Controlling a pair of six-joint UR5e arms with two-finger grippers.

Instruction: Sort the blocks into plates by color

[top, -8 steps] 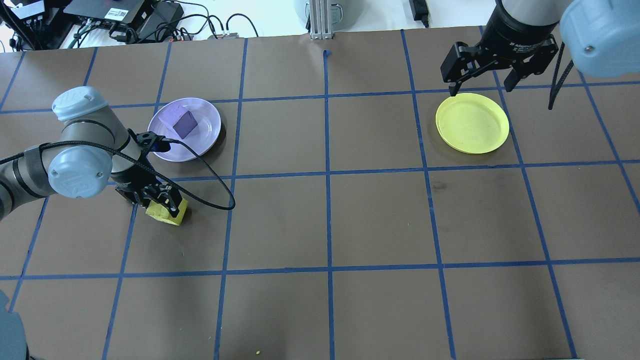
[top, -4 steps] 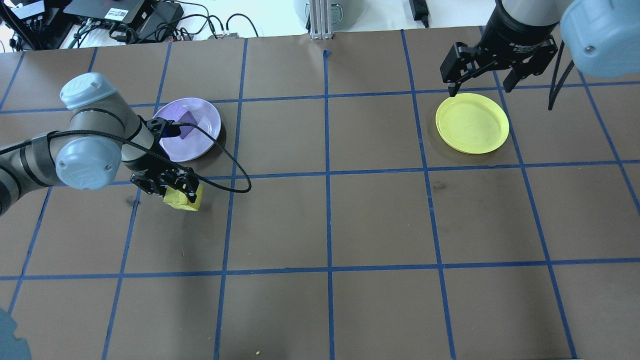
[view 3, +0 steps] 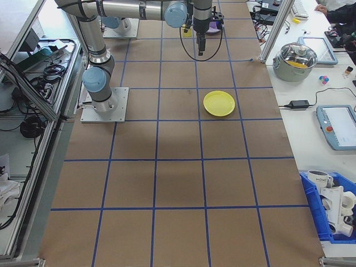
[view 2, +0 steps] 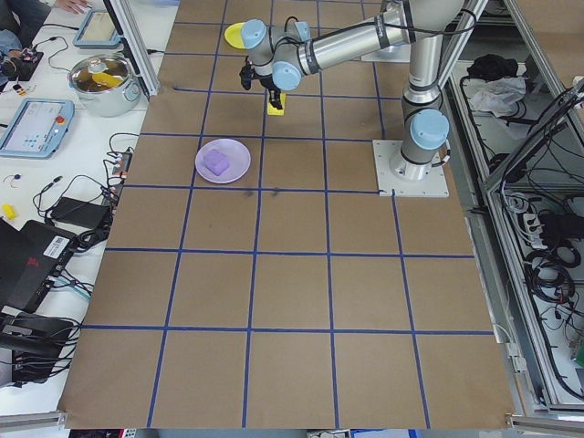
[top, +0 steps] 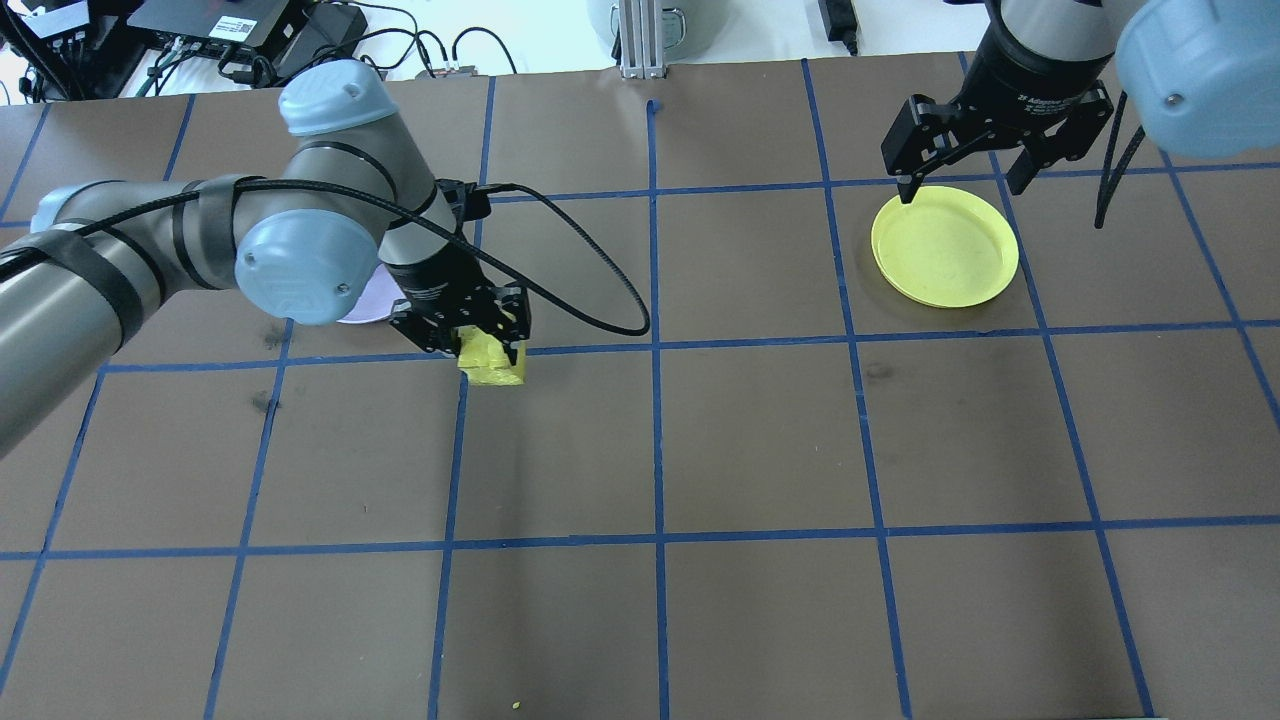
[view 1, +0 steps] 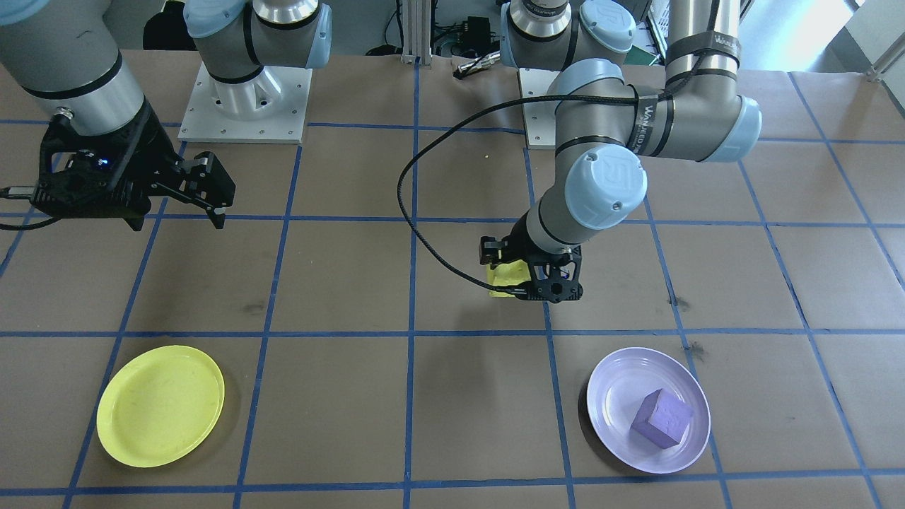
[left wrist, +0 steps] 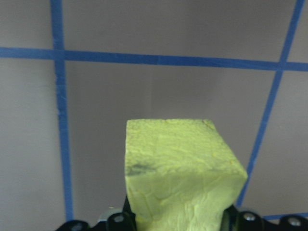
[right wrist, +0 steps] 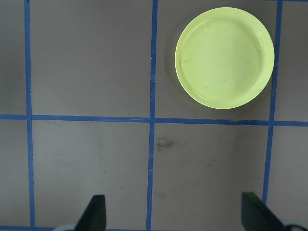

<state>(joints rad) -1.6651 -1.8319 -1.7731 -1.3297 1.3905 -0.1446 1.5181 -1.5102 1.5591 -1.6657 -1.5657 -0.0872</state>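
Note:
My left gripper [top: 488,348] is shut on the yellow block [top: 494,364] and holds it well above the brown table, right of the lavender plate [view 1: 609,382]. The left wrist view shows that block [left wrist: 183,168] between the jaws. The purple block [view 1: 661,418] lies in the lavender plate, which the left arm mostly hides in the overhead view. The yellow plate [top: 944,246] sits empty at the far right. My right gripper [top: 962,187] hangs open high above the table, on the near side of that plate, and the right wrist view shows the yellow plate [right wrist: 224,57] below its fingers [right wrist: 95,211].
Blue tape lines [top: 655,345] divide the brown table into squares. Cables and electronics [top: 250,40] lie beyond the far edge. A steel pot [view 2: 105,82] and a tablet stand on the side bench. A blue bin [view 3: 331,208] sits off the table's corner.
My left arm has carried the yellow block to the right and farther out, from beside the lavender plate's near left to its right. It now covers that plate. The right gripper has stayed put.

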